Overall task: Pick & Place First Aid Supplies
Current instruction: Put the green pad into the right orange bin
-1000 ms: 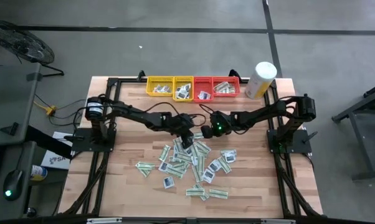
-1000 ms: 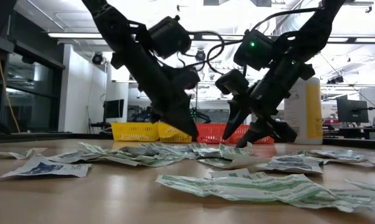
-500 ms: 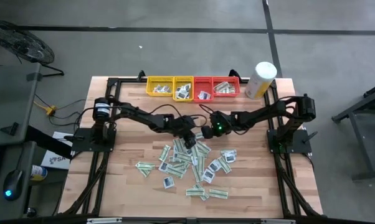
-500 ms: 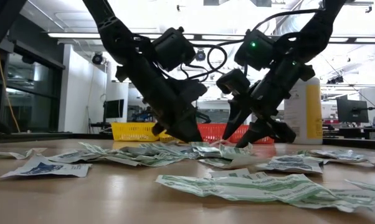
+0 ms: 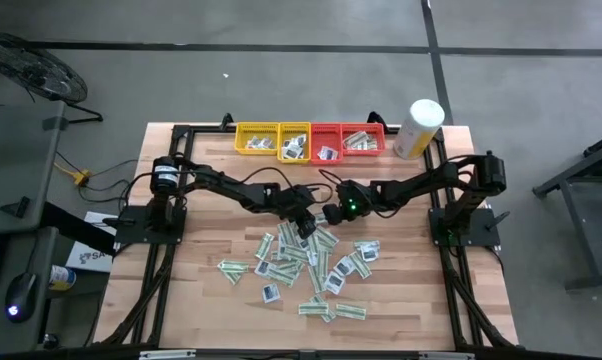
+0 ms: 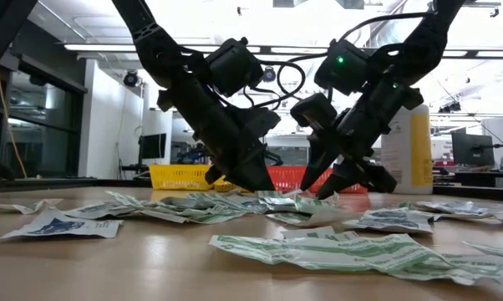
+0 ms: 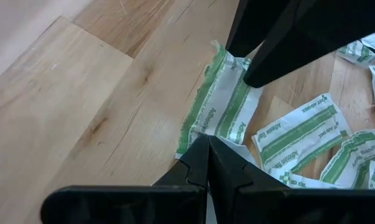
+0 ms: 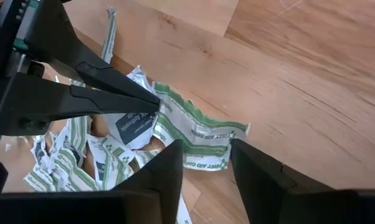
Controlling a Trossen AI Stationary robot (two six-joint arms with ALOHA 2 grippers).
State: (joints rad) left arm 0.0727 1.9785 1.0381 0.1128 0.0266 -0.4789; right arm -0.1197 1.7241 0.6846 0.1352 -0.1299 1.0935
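Right wrist view: right gripper (image 8: pixel 205 163) parted astride a green-striped packet (image 8: pixel 197 132) for pickup, left gripper (image 8: pixel 155 107) clenched, pinning its far corner, seemingly to steady it.

Both end effectors, left (image 5: pixel 306 228) and right (image 5: pixel 326 216), meet over scattered first aid packets (image 5: pixel 306 268) mid-desk (image 5: pixel 211 290); trays (image 5: pixel 309 140) and canister (image 5: pixel 418 128) line the far edge.

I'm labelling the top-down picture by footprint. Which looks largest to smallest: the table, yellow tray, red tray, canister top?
1. table
2. yellow tray and red tray: look alike
3. canister top
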